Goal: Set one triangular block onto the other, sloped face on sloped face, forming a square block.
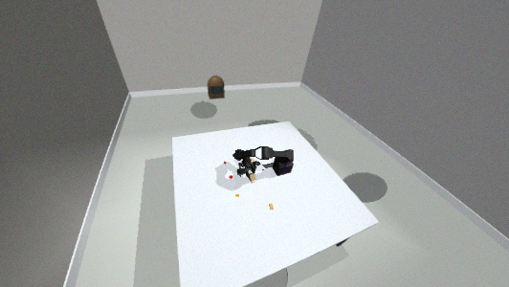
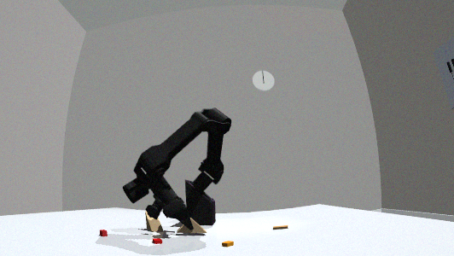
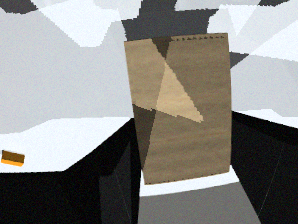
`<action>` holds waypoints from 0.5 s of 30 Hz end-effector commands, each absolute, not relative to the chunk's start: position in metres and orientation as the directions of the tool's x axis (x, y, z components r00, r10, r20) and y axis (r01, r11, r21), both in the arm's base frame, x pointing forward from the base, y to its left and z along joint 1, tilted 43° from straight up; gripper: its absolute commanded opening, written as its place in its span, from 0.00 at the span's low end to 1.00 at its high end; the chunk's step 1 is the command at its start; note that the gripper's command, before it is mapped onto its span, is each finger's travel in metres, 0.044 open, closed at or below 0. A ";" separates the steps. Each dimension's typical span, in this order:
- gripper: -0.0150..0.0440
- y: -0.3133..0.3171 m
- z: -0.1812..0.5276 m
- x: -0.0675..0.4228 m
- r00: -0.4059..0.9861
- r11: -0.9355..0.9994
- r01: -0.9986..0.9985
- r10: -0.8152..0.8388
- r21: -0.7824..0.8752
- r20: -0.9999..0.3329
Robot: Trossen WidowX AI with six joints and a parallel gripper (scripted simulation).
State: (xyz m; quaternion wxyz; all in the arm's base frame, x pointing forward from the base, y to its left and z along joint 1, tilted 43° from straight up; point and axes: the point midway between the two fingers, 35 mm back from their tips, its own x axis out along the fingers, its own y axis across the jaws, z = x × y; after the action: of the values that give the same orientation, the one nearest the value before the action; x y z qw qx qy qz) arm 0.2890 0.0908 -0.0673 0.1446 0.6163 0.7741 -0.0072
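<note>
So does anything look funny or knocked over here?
Nothing looks knocked over or broken. One wooden wedge lies flat on the table and the other stands on end beside it. The gripper is down by the flat one, shut on a wedge. Small red and orange bits lie scattered nearby.
</note>
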 end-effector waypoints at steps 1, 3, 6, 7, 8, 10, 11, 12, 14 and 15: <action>0.25 0.076 -0.054 0.292 -0.187 0.228 0.962 0.953 0.153 -0.240; 0.25 0.070 -0.047 0.293 -0.184 0.222 0.965 0.953 0.142 -0.241; 0.25 0.060 -0.036 0.293 -0.180 0.215 0.969 0.953 0.125 -0.243; 0.25 0.056 -0.033 0.293 -0.179 0.212 0.970 0.954 0.119 -0.243; 0.25 0.053 -0.029 0.293 -0.177 0.209 0.971 0.954 0.113 -0.243; 0.25 0.046 -0.022 0.292 -0.175 0.204 0.974 0.954 0.102 -0.243; 0.25 0.043 -0.018 0.292 -0.173 0.201 0.975 0.955 0.096 -0.242; 0.25 0.040 -0.015 0.292 -0.172 0.199 0.976 0.955 0.091 -0.242; 0.25 0.033 -0.007 0.291 -0.170 0.194 0.978 0.956 0.080 -0.241; 0.25 0.031 -0.004 0.291 -0.169 0.191 0.979 0.956 0.075 -0.241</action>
State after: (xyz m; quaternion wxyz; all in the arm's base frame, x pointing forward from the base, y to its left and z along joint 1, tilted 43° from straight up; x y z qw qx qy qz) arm 0.2918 0.0430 -0.0174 0.1219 0.6317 0.7644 -0.0422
